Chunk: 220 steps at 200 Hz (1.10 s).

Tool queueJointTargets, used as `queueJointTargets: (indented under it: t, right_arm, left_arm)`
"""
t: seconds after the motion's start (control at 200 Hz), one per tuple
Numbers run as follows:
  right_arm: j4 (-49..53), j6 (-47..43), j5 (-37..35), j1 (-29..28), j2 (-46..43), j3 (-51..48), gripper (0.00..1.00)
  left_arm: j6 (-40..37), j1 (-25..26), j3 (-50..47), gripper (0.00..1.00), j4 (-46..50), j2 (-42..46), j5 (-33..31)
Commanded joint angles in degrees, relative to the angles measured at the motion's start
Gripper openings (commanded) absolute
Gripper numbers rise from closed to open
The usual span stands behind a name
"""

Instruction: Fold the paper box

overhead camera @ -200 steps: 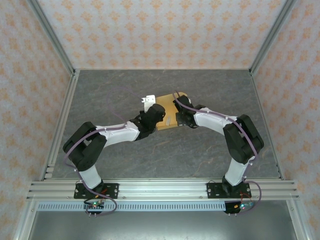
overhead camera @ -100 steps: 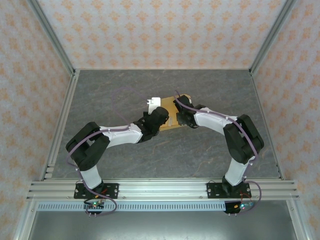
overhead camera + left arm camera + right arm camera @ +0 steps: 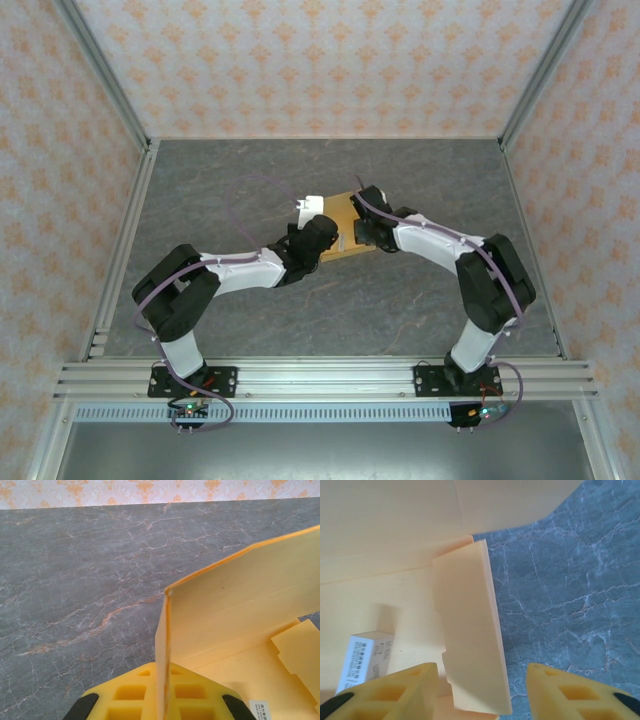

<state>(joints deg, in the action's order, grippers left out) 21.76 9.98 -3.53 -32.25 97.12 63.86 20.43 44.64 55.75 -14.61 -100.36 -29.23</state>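
Quick look at the setup. The light orange-tan thin cardboard paper box (image 3: 343,228) sits near the centre of the top view, wedged between the ends of the two arms. It rests on a dark grey marble-look tabletop (image 3: 230,180). It's only partly folded. In the left wrist view one long panel stands on edge, running from bottom centre to the upper right, and the base lies flat in the lower right corner.

The left gripper (image 3: 161,700) has its yellow waffle-pattern fingers (image 3: 195,700) pinched tight on a thin upright wall of the paper box. The cardboard edge rises straight out from between them. The right gripper (image 3: 482,692) is spread apart, with one yellow finger at lower left of its frame and the other at lower right. A notched cardboard flap stands in the gap, closer to the left-hand finger. There's a clear gap on the other side (I honestly can't tell if it brushes the near one). A small white printed carton (image 3: 367,660) lies on the box floor at the left of that frame.

As for the room, the tabletop has pale and rusty veins running through the grey. Pale pink wallpaper with orange floral motifs (image 3: 320,60) covers three sides. Aluminium posts (image 3: 100,70) run up at the corners, and an aluminium rail (image 3: 320,375) crosses the bottom of the top view, with both arm bases bolted to it.
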Motion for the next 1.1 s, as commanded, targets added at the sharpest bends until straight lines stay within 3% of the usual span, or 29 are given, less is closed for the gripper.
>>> queueJointTargets:
  t: [0.0,0.16,0.35,0.626,0.861,1.096]
  right_arm:
    - [-1.4,-0.9,0.2,0.6,-5.7,-2.1,0.54]
    - [-1.8,-2.8,3.6,2.2,-11.8,-4.2,0.55]
    - [-7.6,-10.1,14.6,10.0,-16.6,-6.7,0.55]
    - [-18.8,-21.2,34.2,22.3,-10.1,-4.8,0.56]
    - [-20.3,-36.4,44.5,23.6,-3.0,-1.2,0.56]
    - [-22.3,-42.2,49.2,23.7,2.3,2.0,0.56]
  left_arm:
    - [-1.3,0.3,-1.3,0.00,0.4,-0.4,-2.5]
    - [-1.7,0.4,-1.2,0.00,0.5,-0.4,-2.6]
    - [-1.9,0.3,-1.3,0.00,0.6,0.1,-2.6]
    - [-1.9,0.4,-0.8,0.00,1.0,0.2,-2.1]
    - [-2.1,0.3,-1.0,0.00,1.2,0.9,-2.3]
    - [-2.4,0.4,-1.0,0.00,1.8,1.7,-2.8]
